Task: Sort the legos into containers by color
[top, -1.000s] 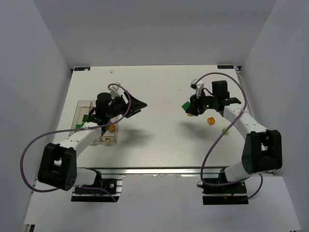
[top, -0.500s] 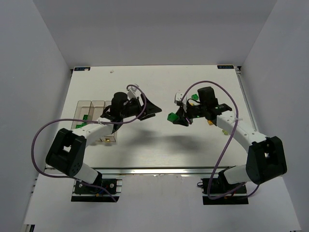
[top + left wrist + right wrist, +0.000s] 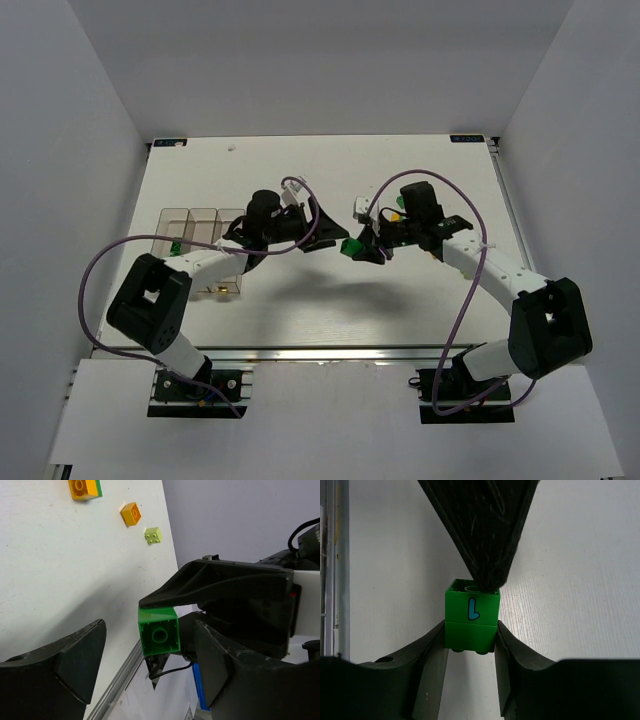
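Observation:
My right gripper (image 3: 470, 632) is shut on a bright green lego (image 3: 471, 620) with a blue mark on its side, held above the table's middle (image 3: 350, 246). My left gripper (image 3: 150, 626) stands open facing it. The green lego (image 3: 159, 636) hangs between its two fingertips, and one left finger (image 3: 485, 530) reaches the lego's far end. In the top view the left gripper (image 3: 328, 228) and right gripper (image 3: 358, 247) meet tip to tip. The clear containers (image 3: 190, 214) sit at the left, with a green lego (image 3: 175, 245) inside one.
Loose legos lie on the table beyond: an orange-and-green one (image 3: 84, 487), an orange one (image 3: 131, 513) and a pale yellow-green one (image 3: 153, 535). The table's right edge (image 3: 167, 545) runs close to them. Purple cables loop from both arms.
Both arms swung toward the table's middle. The right gripper carried the green lego leftward, and the open left gripper left the containers and moved right to meet it.

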Tool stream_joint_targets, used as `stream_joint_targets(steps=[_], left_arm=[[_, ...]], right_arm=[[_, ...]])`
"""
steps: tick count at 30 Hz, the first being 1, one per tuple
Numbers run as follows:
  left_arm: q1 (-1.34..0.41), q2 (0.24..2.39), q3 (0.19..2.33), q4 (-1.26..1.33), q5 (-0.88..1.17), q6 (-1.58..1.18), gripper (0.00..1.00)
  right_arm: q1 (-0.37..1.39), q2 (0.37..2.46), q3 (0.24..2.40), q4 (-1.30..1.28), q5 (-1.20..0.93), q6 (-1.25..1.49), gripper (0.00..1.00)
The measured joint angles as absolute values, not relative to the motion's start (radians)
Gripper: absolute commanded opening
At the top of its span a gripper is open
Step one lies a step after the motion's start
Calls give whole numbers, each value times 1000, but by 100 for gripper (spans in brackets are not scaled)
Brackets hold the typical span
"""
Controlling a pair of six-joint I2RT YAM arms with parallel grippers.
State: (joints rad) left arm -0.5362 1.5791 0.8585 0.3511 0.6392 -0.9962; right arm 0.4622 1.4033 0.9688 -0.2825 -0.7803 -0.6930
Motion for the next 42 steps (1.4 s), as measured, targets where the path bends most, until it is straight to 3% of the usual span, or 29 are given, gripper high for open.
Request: stream_joint_targets(steps=[5, 9, 12, 13, 17, 19, 24, 32, 42], left_arm=[[-560, 1607, 867, 347, 642, -995, 76], [-572, 1620, 867, 343, 645, -998, 67], [-574, 1627, 875, 345, 652, -1003, 53], [-575, 1628, 879, 345, 654, -1004, 42], [-577, 1632, 893, 339, 654, -1011, 23], [-577, 1637, 895, 339, 656, -1011, 21], [-577, 1648, 899, 331, 661, -1006, 0], [-537, 1601, 924, 183, 637, -923, 0], [-131, 1330, 916, -171, 453, -745, 0]], right_arm=[[472, 1403, 969, -271, -776, -687, 0], [474, 1403, 969, -260, -764, -682, 0], [476, 1406, 969, -260, -752, -680, 0], [478, 1408, 969, -260, -747, -679, 0], [480, 1409, 968, -254, -725, -680, 0], [481, 1409, 966, -253, -719, -680, 0], [482, 1409, 952, -242, -705, -675, 0], [503, 1409, 933, -191, -685, -670, 0], [486, 1398, 899, -195, -649, -669, 0]])
